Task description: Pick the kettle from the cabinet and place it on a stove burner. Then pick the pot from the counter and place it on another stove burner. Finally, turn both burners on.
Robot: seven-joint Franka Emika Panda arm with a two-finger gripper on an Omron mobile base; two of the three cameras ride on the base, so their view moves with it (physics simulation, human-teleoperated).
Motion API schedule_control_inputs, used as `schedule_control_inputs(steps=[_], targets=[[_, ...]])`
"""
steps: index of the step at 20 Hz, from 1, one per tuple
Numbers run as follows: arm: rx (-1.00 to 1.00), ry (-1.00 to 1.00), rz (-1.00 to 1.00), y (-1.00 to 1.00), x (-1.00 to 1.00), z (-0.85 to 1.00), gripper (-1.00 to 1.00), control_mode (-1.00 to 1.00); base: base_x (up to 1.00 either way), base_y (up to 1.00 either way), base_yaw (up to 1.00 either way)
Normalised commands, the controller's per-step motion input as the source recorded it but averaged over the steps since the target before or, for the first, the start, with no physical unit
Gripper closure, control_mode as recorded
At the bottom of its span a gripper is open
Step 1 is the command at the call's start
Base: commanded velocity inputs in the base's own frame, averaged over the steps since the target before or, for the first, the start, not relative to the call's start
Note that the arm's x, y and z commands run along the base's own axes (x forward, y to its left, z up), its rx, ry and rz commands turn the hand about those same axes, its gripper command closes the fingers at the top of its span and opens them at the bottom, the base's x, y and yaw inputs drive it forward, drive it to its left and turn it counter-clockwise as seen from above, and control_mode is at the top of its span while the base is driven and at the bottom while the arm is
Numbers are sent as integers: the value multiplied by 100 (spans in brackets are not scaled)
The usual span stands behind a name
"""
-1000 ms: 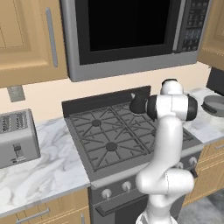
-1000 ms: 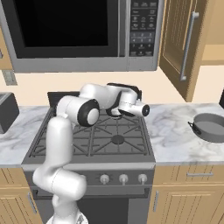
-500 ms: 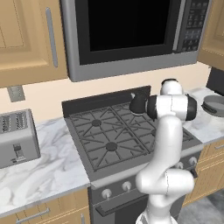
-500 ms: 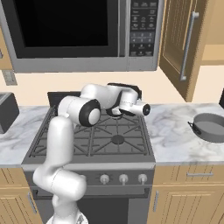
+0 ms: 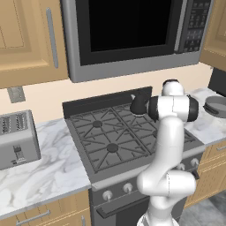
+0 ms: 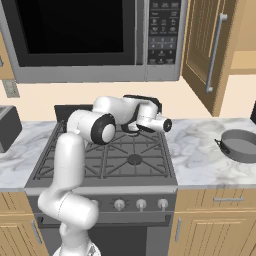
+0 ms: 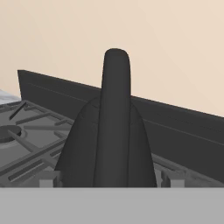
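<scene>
Arm rises from the base in front of the range, bends at the elbow and reaches level over the back of the stove (image 6: 105, 165), wrist turned toward the back wall.

Gripper (image 7: 111, 183): 2 finger tips (image 7: 49, 180) sit wide apart, 1 on either side of the kettle (image 7: 114, 144), clear of its body. Jaws parted, nothing held.

Kettle stands upright on the grate at the rear right burner, arched handle edge-on to the hand camera. In the right base view it (image 6: 131, 128) is mostly hidden behind the wrist.

Pot (image 6: 242, 145) sits on the counter (image 6: 197, 142) right of the range, well apart from the arm. Cabinet (image 6: 207, 47) door stands open.
</scene>
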Motion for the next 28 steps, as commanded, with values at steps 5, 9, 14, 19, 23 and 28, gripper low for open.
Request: schedule_control_inputs(steps=[5, 9, 14, 19, 23, 28], targets=[[0, -1, 0, 0, 0, 0, -100, -100, 0, 0, 0], [0, 0, 0, -1, 0, 0, -100, -100, 0, 0, 0], [0, 0, 0, -1, -2, 0, -100, -100, 0, 0, 0], [0, 0, 0, -1, -5, 0, -100, -100, 0, 0, 0], [0, 0, 0, -1, -13, 0, -100, -100, 0, 0, 0], [0, -2, 0, -4, -21, 2, -100, -100, 0, 0, 0]])
